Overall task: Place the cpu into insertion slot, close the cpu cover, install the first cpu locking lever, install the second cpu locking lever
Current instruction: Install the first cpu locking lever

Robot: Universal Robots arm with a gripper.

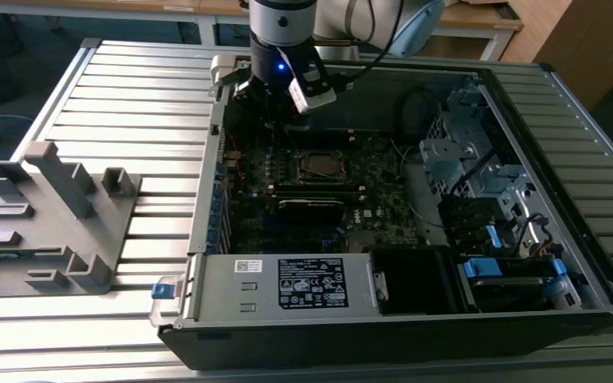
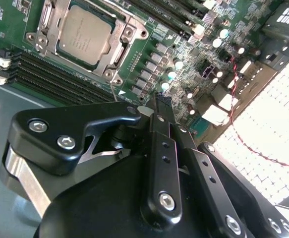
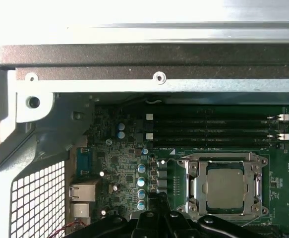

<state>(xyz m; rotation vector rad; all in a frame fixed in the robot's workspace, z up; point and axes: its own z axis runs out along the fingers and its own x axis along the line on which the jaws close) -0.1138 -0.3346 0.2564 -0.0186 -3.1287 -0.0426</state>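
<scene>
My tool [image 2: 160,101] is drawn narrow, its fingers [image 2: 159,148] pressed together at the tips with nothing between them (in both wrist views they run to one dark point). It hangs over the board [image 3: 119,163], just beside the cover [image 3: 196,184] and apart from the cpu [image 3: 225,188]; I cannot tell whether the tips touch the board. The cpu lies flat, grey top up, and the cover is down around it, framing it in its window. In the exterior view the open case [image 1: 392,343] lies on the ribbed worktop [image 1: 136,104], with a grey fixture [image 1: 57,215] at that view's left.
</scene>
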